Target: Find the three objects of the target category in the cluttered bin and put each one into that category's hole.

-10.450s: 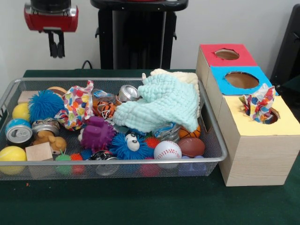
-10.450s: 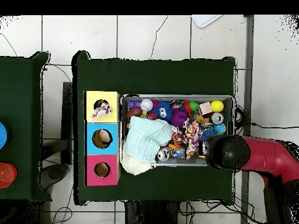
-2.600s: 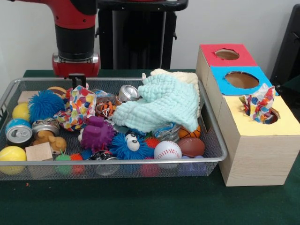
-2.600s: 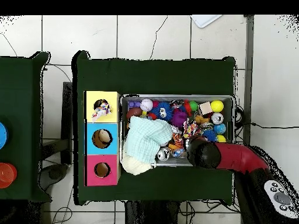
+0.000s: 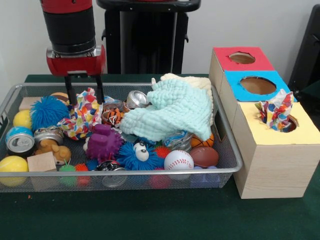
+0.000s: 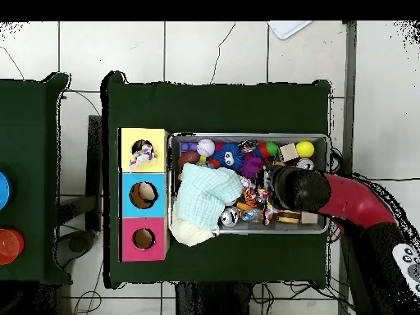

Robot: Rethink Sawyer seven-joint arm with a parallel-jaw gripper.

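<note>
The wire mesh bin is full of toys. One polka-dot cloth lies crumpled at its back left. My gripper is open just over it, one finger on each side of the cloth's top edge. A second polka-dot cloth sticks out of the hole in the yellow box top; it also shows in the overhead view. A third polka-dot cloth is not visible. In the overhead view the arm covers the gripper and the bin's right part.
A mint-green waffle cloth lies over a cream one at the bin's back right. Cans, balls and spiky toys fill the bin. The blue-topped and red-topped boxes stand behind the yellow one.
The gripper has risen a little and shifted left in the front view, so its spread fingers now show around the cloth's top. The cloth has not visibly moved.
</note>
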